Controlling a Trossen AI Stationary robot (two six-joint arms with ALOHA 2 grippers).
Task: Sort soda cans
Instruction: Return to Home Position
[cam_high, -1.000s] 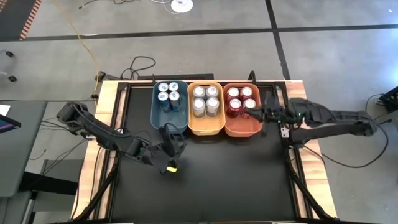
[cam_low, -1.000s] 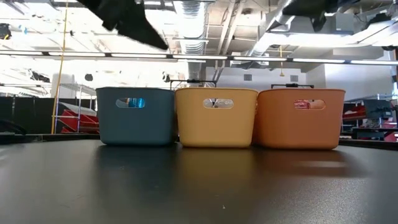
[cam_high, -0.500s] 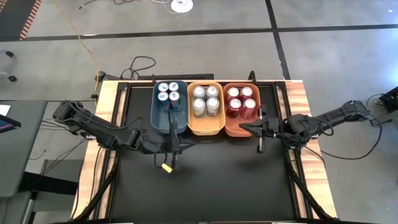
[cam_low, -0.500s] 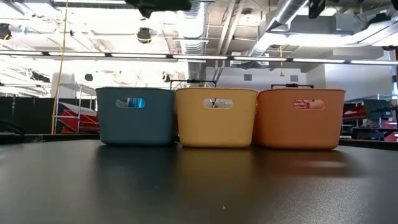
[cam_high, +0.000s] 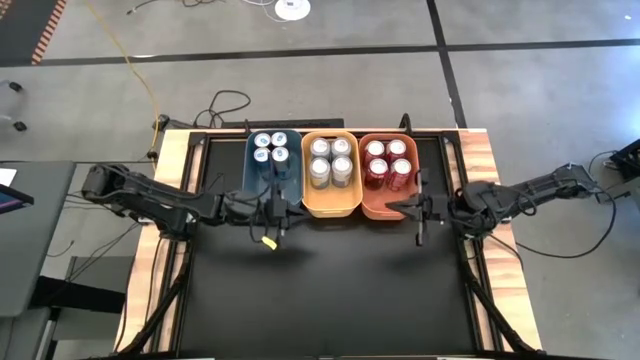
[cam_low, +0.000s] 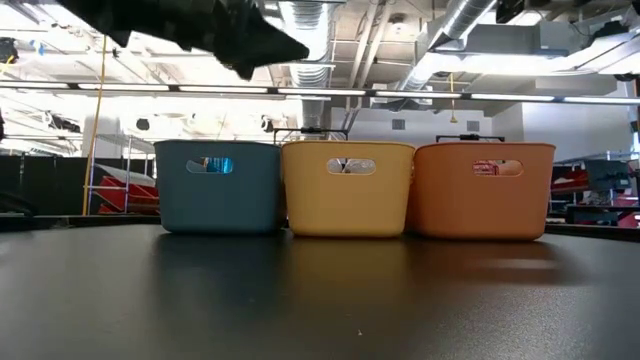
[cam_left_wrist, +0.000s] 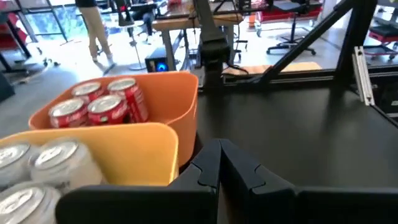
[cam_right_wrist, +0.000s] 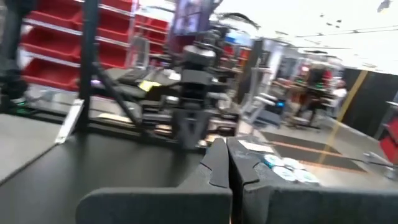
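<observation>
High: straight down over yellow bin (cam_high: 331, 209). Low: table height, near, facing its front. Wrists: inward from either side of it. Seen in 3 views.

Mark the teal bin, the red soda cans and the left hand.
teal bin (cam_low: 220, 200), low view, front wall.
red soda cans (cam_high: 377, 166), high view, one can's top.
left hand (cam_left_wrist: 219, 149), left wrist view, between shut fingertips.

Teal bin (cam_low: 220, 200), yellow bin (cam_low: 348, 205), orange bin (cam_low: 483, 205) abreast; black table (cam_low: 320, 300).
</observation>
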